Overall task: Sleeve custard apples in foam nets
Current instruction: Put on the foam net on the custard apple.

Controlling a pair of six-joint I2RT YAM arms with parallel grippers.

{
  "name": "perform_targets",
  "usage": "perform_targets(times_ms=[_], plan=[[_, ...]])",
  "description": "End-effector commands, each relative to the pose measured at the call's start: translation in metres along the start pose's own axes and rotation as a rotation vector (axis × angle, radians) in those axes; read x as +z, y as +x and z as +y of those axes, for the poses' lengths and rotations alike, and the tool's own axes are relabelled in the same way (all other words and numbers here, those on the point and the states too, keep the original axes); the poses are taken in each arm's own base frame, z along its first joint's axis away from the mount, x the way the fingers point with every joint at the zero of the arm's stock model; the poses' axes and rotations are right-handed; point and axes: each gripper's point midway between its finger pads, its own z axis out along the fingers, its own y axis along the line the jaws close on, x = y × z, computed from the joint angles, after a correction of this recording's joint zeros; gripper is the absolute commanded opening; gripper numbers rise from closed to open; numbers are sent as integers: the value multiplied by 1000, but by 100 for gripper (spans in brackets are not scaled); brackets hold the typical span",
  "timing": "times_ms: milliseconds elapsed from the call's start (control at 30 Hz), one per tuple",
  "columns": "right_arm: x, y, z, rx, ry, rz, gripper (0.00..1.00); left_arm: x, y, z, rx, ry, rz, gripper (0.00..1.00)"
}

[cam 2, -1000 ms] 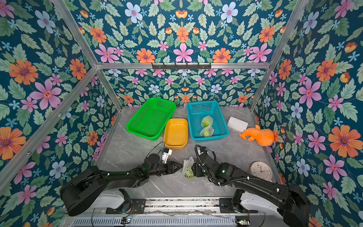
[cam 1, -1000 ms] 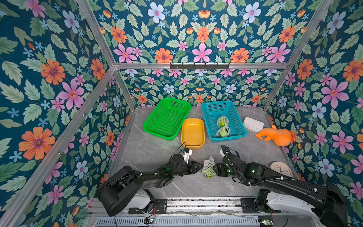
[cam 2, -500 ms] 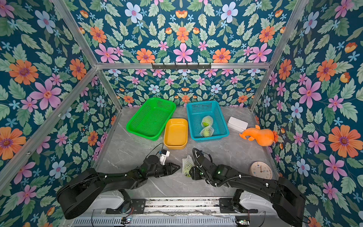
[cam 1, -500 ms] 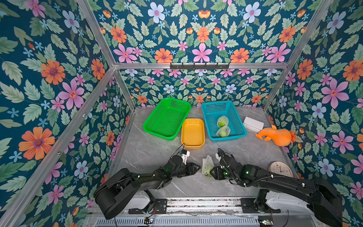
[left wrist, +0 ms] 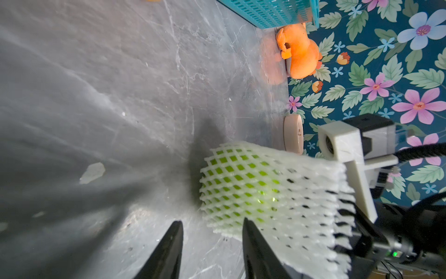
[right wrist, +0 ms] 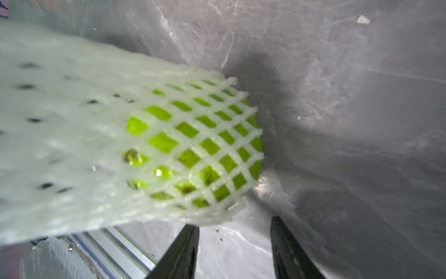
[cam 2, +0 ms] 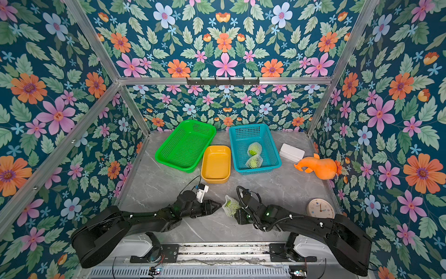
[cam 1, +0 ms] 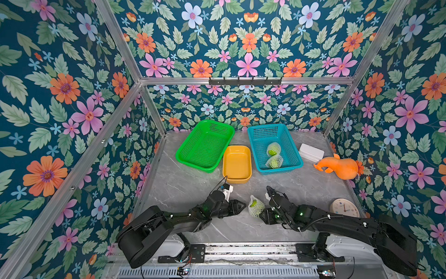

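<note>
Toward the front of the grey marble desk [cam 1: 183, 186], one custard apple [cam 1: 253, 204] sits inside a white foam net [cam 1: 257, 212], lying between the ends of the two arms. The green fruit peeks out at the net's open end and shows through the diamond holes (most clearly in the wrist views).

The left tool [cam 1: 242, 207] points at the net from just beside it. Its wrist view shows its two dark fingers [left wrist: 169, 241] spread, with only bare desk in the gap. One fingertip overlaps the net's edge, though contact cannot be judged.

The right tool [right wrist: 235, 221] lies low on the net's other side. Its jaws also stand apart with nothing between them, and the netted fruit sits beside them rather than in the gap.

Farther back, a blue basket [cam 1: 263, 132] holds two more netted custard apples [cam 1: 274, 162], one against the other. A yellow tray [cam 1: 237, 166] stands just left of it, beside a green basket [cam 1: 204, 147]. Along the desk's right side are a white box [cam 1: 311, 152], an orange gourd toy [cam 1: 340, 168] and a round clock [cam 1: 344, 208].
</note>
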Motion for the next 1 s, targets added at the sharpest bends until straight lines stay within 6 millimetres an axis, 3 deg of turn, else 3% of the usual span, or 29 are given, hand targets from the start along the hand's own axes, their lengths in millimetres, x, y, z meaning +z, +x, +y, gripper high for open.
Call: perform_targets(times_ms=[0,200,400,600,767,967], plan=[[1,-5,-5,23,32,-24,47,0,-5,-4,22,8,-17,46],[-4,0,-9,48,42,-15,47,-4,-11,6,14,-39,-55,48],[-20,-1,-9,78,29,-8,44,0,-16,-1,23,-21,-53,50],[-44,-27,-8,200,6,-102,28,7,-10,1,20,-24,-13,51],[-54,-49,-5,251,21,-169,29,10,-11,1,22,-25,-8,50],[-41,-61,0,281,16,-178,37,14,-13,-3,24,-17,1,50]])
